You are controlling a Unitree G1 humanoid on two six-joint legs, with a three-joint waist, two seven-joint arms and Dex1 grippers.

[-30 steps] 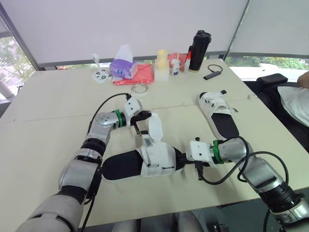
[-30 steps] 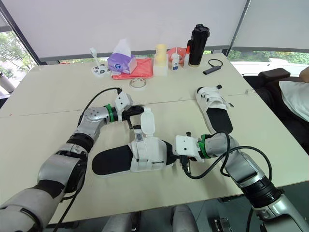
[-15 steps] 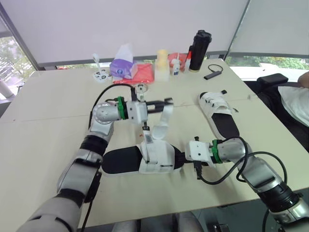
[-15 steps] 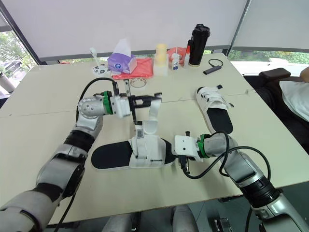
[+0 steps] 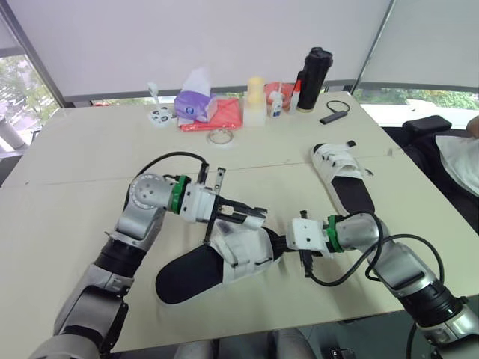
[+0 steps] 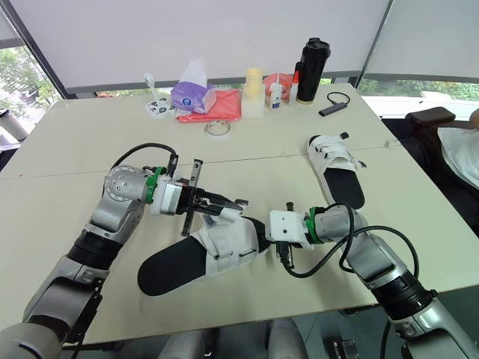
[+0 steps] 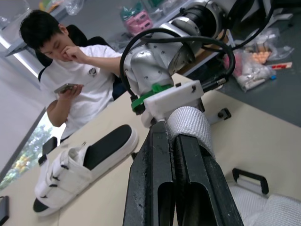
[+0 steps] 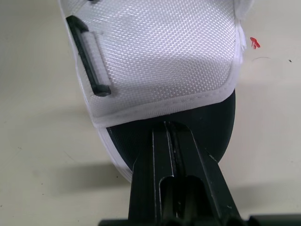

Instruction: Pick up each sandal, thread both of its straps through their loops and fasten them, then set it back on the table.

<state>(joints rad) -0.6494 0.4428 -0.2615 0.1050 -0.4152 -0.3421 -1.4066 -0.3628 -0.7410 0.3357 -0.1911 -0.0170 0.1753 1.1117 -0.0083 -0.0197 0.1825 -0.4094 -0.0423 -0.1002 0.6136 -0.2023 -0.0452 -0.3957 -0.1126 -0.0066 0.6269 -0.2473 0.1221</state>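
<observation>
The left side of the table (image 5: 60, 172) lies bare, as does the strip along the lower edge, so there is open passage. At centre frame the near sandal (image 5: 217, 262) blocks the way, its strap (image 7: 190, 127) pinched by the left gripper (image 5: 258, 217) and its sole pressed by the right gripper (image 5: 275, 241), with cables looping in from both sides. The second sandal (image 5: 342, 178) takes mid-right, and a bare lane runs between the two. Upper centre is walled off by a tissue pack (image 5: 193, 103), red cloth (image 5: 228, 116), yellow bottle (image 5: 256, 101) and black flask (image 5: 311, 69), with a tape ring (image 5: 219, 136) just below them.

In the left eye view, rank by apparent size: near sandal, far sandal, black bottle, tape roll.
1. near sandal, though being closest to the camera enlarges it; the pair may really match
2. far sandal
3. black bottle
4. tape roll
</observation>
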